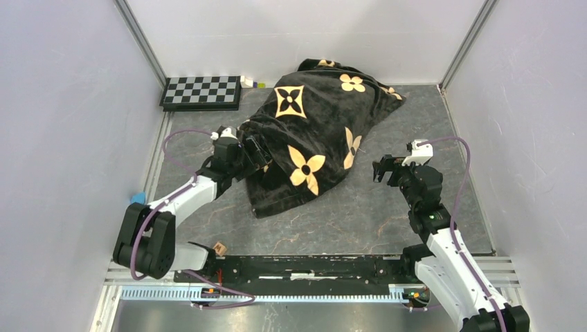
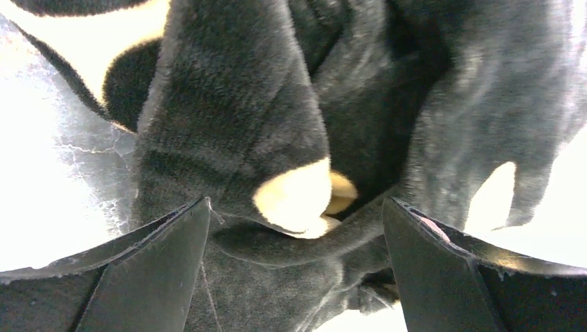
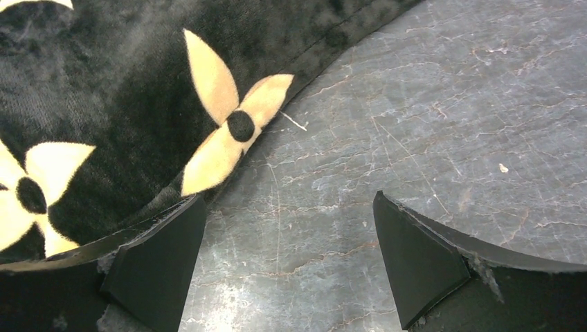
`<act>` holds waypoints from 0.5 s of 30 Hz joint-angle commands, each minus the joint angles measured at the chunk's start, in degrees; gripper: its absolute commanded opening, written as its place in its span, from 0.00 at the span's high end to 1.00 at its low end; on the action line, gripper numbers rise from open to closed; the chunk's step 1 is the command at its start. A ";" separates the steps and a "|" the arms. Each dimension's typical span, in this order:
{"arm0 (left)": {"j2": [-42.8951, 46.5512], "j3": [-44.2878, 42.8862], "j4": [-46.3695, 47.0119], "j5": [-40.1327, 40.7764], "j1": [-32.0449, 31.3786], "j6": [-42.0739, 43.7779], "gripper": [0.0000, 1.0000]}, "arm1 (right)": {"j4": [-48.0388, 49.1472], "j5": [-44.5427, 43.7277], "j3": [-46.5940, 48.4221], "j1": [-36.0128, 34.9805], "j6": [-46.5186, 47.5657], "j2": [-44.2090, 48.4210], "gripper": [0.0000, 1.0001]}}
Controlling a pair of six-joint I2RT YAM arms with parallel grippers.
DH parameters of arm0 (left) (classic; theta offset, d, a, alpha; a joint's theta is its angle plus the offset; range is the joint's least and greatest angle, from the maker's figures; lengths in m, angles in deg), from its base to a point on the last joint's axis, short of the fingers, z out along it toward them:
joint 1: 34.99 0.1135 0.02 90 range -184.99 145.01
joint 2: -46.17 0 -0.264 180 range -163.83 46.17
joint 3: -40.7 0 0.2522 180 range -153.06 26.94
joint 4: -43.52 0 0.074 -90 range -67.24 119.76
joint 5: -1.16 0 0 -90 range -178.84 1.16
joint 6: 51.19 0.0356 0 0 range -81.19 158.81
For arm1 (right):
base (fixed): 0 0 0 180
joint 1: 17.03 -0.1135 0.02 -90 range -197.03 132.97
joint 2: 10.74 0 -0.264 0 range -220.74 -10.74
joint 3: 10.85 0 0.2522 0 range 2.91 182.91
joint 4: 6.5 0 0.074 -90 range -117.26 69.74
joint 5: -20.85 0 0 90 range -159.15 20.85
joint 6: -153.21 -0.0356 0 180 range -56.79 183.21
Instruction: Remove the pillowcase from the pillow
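Beyond the left pincer [image 1: 253, 152], toward the far left corner, a black-and-white checkerboard [image 1: 202, 91] lies flat on the grey marbled table [image 1: 387, 221]. The left pincer [image 2: 294, 207] itself stands wide open, gripping nothing, pressed up against the near-left edge of the pillowcase [image 1: 318, 131]. In its wrist view, rumpled folds of black velvety fabric [image 2: 228, 124] fill the space ahead of and between its two fingers, one fold carrying a tan patch; whether either finger touches the cloth cannot be told.

To the right of that pincer the pillowcase spreads as one plump mound, black with tan four-petal flowers and a four-pointed star, running from near the back wall down toward the table's middle. The pillow is hidden; only fabric shows.

Further right, the right pincer [image 1: 379, 169] hangs over bare table, its jaws also spread wide and empty. From its wrist camera [image 3: 287, 200], the pillowcase's hem [image 3: 104, 90] lies ahead and to the left of its left finger, a flower at the edge, while marbled table [image 3: 450, 124] lies before the right finger.
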 commanded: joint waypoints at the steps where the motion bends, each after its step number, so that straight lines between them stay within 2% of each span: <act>1: -3.68 -0.31 0.95 0.74 -0.09 -0.71 0.00 | 1.59 4.05 0.28 0.01 -0.55 -1.19 0.02; 2: -4.64 0.38 2.10 -0.37 0.37 -0.75 0.01 | 1.52 4.96 0.40 0.05 -0.48 -1.63 0.02; 4: -6.63 1.87 4.80 -3.69 1.44 -0.73 0.09 | 1.39 6.22 0.61 0.01 -0.41 -2.53 0.02; 9: -4.96 5.78 6.96 -6.02 2.47 0.82 0.51 | 1.56 6.25 0.13 0.00 -0.57 -3.12 0.02; 13: 3.62 7.31 0.57 -4.68 2.49 2.71 0.85 | 1.52 6.88 0.02 0.06 -0.19 -3.55 0.02; 15: 10.11 7.87 -5.47 -3.13 2.49 3.61 0.95 | 1.06 6.75 0.28 0.02 0.17 -4.05 0.02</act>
